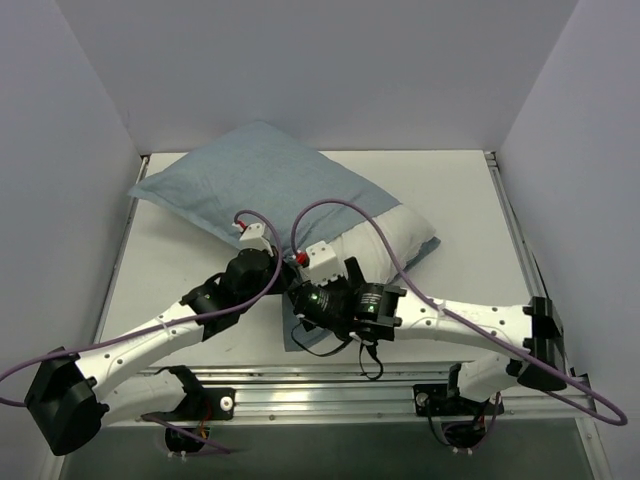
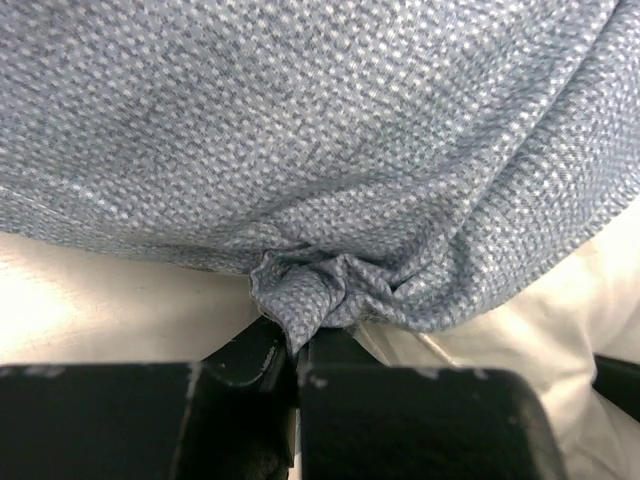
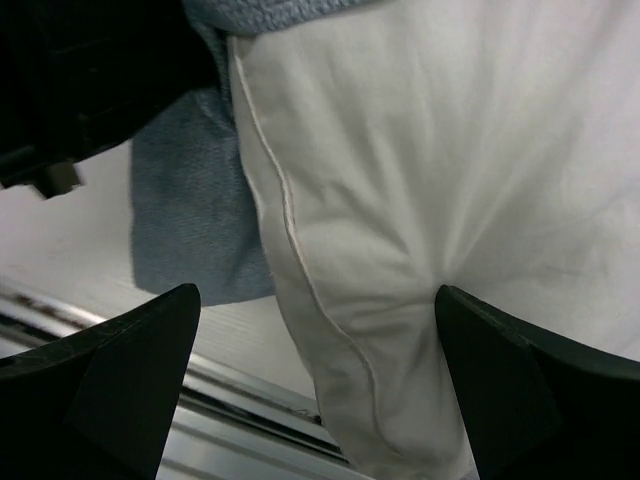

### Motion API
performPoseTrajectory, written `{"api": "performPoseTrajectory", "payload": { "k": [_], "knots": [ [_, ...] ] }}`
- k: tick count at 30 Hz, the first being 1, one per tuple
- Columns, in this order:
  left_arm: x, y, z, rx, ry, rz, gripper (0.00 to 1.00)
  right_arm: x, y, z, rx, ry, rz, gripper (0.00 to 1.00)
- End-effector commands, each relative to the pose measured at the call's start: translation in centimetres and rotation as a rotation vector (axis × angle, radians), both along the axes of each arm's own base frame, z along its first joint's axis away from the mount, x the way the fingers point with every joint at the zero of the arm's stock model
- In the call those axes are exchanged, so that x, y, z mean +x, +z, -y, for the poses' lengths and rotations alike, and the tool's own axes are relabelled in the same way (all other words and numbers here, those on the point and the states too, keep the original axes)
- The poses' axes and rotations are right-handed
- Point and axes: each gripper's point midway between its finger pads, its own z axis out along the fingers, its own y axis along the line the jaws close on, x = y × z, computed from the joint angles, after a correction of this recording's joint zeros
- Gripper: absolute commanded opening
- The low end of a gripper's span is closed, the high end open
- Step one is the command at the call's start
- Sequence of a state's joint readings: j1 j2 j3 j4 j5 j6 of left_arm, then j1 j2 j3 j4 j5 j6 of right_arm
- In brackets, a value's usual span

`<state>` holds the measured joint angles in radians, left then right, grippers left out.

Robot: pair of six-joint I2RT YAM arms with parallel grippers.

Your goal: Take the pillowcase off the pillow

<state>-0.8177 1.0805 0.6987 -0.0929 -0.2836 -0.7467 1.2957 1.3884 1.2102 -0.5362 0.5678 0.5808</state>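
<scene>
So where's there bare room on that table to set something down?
Bare table far right, beyond the pillow, and on the left, between the pillowcase and the left arm. Crowded at the near middle, where the left gripper and right gripper meet.

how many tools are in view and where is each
2. The left tool is shut on a bunched fold of the pillowcase; the right tool is open at the bare white end of the pillow. None hidden.

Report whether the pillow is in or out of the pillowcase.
Partly out: one white end of the pillow lies bare; the pillowcase covers the rest.
</scene>
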Motion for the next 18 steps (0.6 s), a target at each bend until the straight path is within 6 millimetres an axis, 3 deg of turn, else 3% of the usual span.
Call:
{"api": "performPoseTrajectory", "payload": {
  "k": [1,5,7,10,11,12,13,14,18],
  "knots": [
    [1.6,7.7,1.1,-0.149,0.018,0.183,0.02,1.5,-1.0,3.9,-0.18,-0.157,0.109,1.0],
    [1.6,6.5,0.4,-0.118,0.047,0.167,0.02,2.2,-3.3,5.2,-0.232,-0.219,0.11,1.0],
    [1.5,6.2,0.0,-0.11,0.058,0.163,0.02,2.9,-4.3,6.9,-0.28,-0.298,0.132,0.98],
    [1.5,5.9,-0.3,-0.108,0.071,0.161,0.02,3.7,-5.1,9.0,-0.331,-0.369,0.158,0.73],
    [1.4,5.8,-0.4,-0.11,0.075,0.16,0.02,4.2,-5.2,9.5,-0.331,-0.39,0.155,0.37],
    [1.2,4.9,-0.9,-0.078,0.082,0.135,0.02,4.5,-5.2,9.5,-0.312,-0.4,0.16,0.17],
    [1.2,4.9,-1.0,-0.076,0.084,0.136,0.02,4.7,-4.8,9.4,-0.3,-0.385,0.159,0.04],
    [1.1,4.7,-1.0,-0.07,0.084,0.131,0.02,4.9,-4.5,8.9,-0.285,-0.363,0.156,0.0],
    [1.1,4.3,-0.9,-0.063,0.077,0.124,0.02,5.6,0.1,3.4,-0.04,-0.185,0.167,0.0]
  ]
}}
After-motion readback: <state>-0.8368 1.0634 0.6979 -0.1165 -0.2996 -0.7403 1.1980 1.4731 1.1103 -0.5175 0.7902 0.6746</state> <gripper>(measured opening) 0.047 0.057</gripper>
